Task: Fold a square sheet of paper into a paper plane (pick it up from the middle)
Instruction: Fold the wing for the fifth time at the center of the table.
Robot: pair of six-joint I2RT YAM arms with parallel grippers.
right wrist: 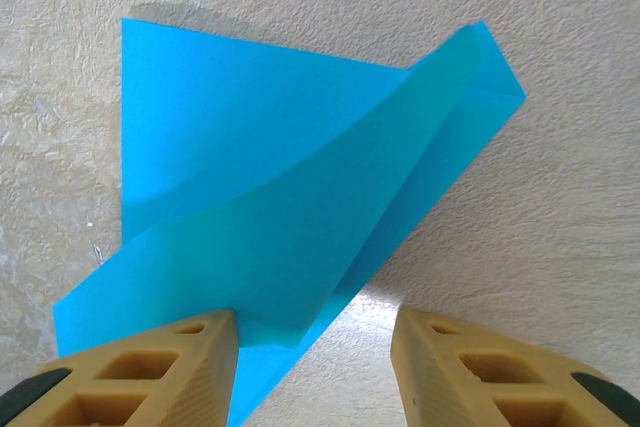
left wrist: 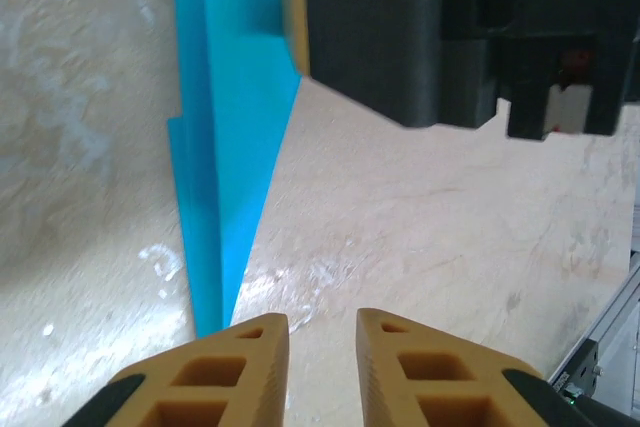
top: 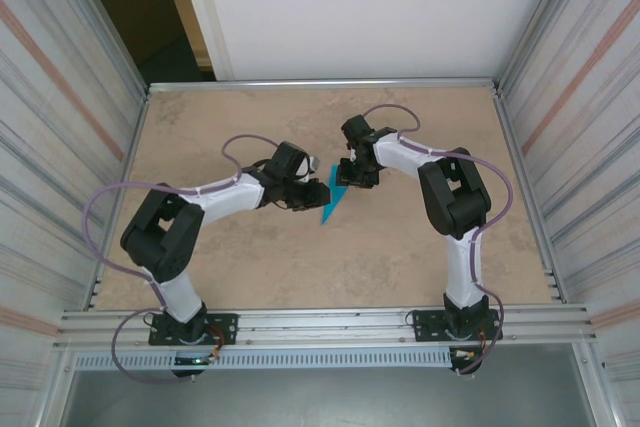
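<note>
Covering the cell floor, a beige mottled tabletop point(top: 250, 267) is bordered by ribbed panel walls point(top: 60, 97) at left and right, a white wall point(top: 380, 7) at the top and a metal rail point(top: 330, 325) at the bottom. The paper plane point(top: 333, 202), turquoise and partly folded, is laid at frame centre. The left gripper point(left wrist: 322, 322) and right gripper point(right wrist: 315, 319) are held with fingers apart.

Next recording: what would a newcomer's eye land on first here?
The turquoise paper, half-folded to a sharp tip, lies on the table between the left gripper and the right gripper, both open. In the right wrist view one flap curls up beside the fingers.
</note>
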